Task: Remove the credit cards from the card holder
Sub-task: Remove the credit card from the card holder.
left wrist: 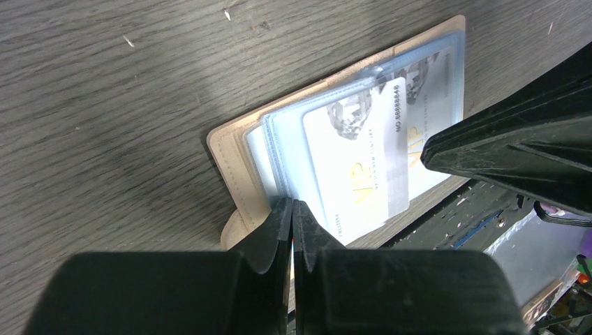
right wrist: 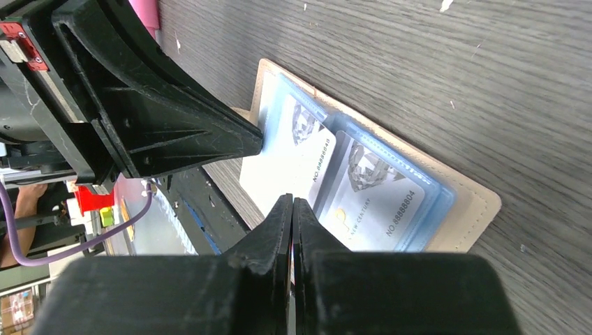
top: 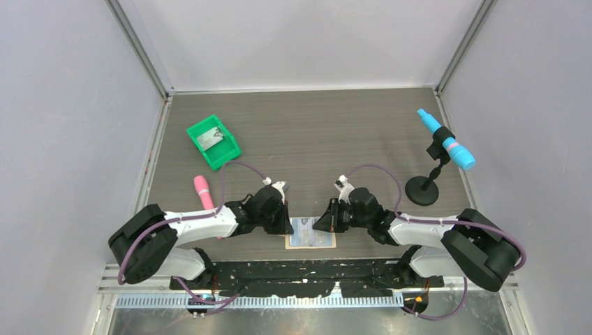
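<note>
- Lying open on the bench (top: 335, 132), the card holder (top: 311, 232) shows credit cards (right wrist: 366, 199) printed "NEW CENTURY" and "VIP".
- Left hand (left wrist: 292, 204) and right hand (right wrist: 293, 202) sit clenched at its edges.

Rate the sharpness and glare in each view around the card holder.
Top external: evenly lit, card holder small, print unreadable. Left wrist: cards sharp, numbers legible, left pincer a dark foreground mass. Right wrist: card print crisp, no glare.

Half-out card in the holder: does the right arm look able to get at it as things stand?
Probably yes. The right end effector is shut with its tips at the card's free edge; nothing lies between. The left end effector is shut at the holder's opposite edge.
</note>
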